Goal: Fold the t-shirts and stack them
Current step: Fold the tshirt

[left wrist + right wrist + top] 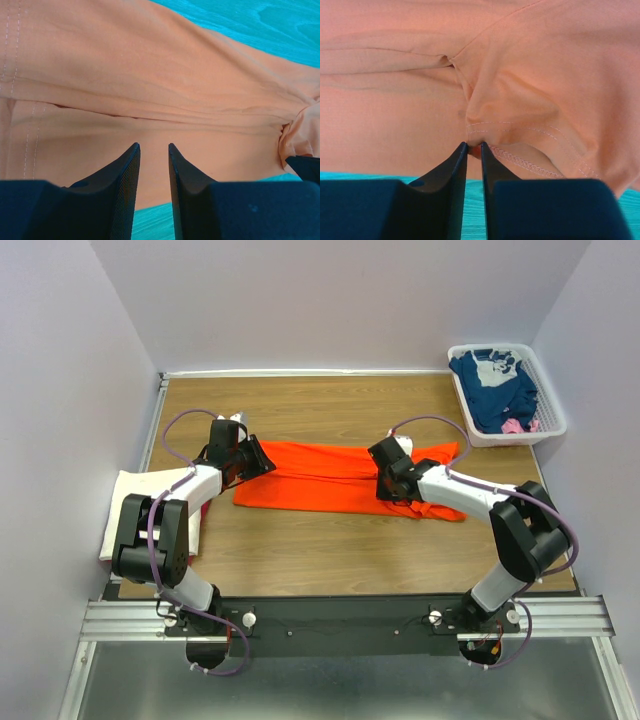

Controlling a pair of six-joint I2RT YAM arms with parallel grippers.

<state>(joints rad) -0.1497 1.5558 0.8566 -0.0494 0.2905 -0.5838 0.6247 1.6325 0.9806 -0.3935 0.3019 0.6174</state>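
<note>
A bright orange t-shirt [330, 475] lies lengthwise across the middle of the table, its far long edge folded over. My left gripper [262, 462] hovers at its left end. In the left wrist view the gripper [154, 146] is open, its fingers a small gap apart over the cloth [150, 75] with nothing between them. My right gripper [385, 485] is at the shirt's right part. In the right wrist view the gripper [474, 145] is closing on the stitched sleeve hem of the orange shirt [545, 75], which bunches up at the fingertips.
A folded cream-white t-shirt [125, 505] lies at the table's left edge, beside the left arm. A white slotted basket [549, 388] at the back right holds a navy blue t-shirt [495, 390] with white print and a bit of pink cloth [515, 426].
</note>
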